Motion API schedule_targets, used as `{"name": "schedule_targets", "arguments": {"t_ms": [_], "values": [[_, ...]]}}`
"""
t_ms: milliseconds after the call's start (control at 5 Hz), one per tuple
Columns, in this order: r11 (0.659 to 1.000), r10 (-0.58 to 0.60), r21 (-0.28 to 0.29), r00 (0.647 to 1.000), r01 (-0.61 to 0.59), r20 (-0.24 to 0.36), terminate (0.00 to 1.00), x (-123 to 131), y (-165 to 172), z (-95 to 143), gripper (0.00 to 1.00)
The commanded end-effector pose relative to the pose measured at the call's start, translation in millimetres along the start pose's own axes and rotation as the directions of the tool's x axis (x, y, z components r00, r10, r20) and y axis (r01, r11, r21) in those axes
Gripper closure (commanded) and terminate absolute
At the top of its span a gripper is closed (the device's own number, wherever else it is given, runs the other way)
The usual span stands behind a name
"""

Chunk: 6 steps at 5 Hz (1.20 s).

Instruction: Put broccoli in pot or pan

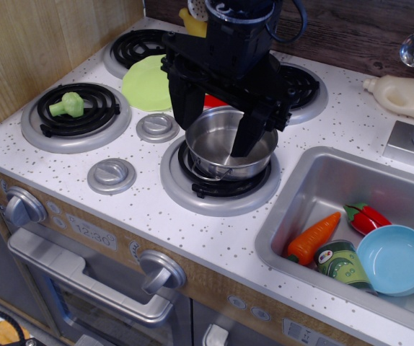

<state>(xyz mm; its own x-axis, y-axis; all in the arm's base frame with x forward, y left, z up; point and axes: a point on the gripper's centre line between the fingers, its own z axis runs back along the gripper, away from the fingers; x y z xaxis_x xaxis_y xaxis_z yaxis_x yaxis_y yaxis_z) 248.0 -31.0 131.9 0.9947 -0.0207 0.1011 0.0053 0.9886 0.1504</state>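
Black end effector [218, 128] hangs over the pot [230, 144], fingers spread wide w/ nothing between them; both finger tips hover above the pot's rim; pot stands on the front-centre burner [220, 176] of the desk [156, 209]; broccoli [68, 105] lies on the front-left burner [77, 115] near the desk's left edge, well apart from pot; lime plate [147, 83] lies behind it; sink [301, 209] at the right edge holds carrot [314, 238], blue bowl [394, 259].
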Motion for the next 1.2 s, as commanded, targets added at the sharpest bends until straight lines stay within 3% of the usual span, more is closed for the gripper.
{"name": "schedule_targets", "arguments": {"t_ms": [0, 200, 400, 600, 1000], "values": [[1.000, 0.000, 0.000, 1.000, 0.000, 0.000, 0.00, 0, 0, 0, 0.00], [0.998, -0.037, 0.045, 0.998, 0.039, -0.054, 0.00, 5, 51, 3, 0.00], [0.991, -0.089, 0.100, 0.994, 0.095, -0.061, 0.00, 19, 101, 2, 0.00], [0.973, -0.157, 0.162, 0.986, 0.164, -0.058, 0.00, 33, 148, -13, 0.00], [0.977, -0.189, 0.104, 0.981, 0.184, 0.036, 0.00, 62, 241, -66, 0.00]]}}
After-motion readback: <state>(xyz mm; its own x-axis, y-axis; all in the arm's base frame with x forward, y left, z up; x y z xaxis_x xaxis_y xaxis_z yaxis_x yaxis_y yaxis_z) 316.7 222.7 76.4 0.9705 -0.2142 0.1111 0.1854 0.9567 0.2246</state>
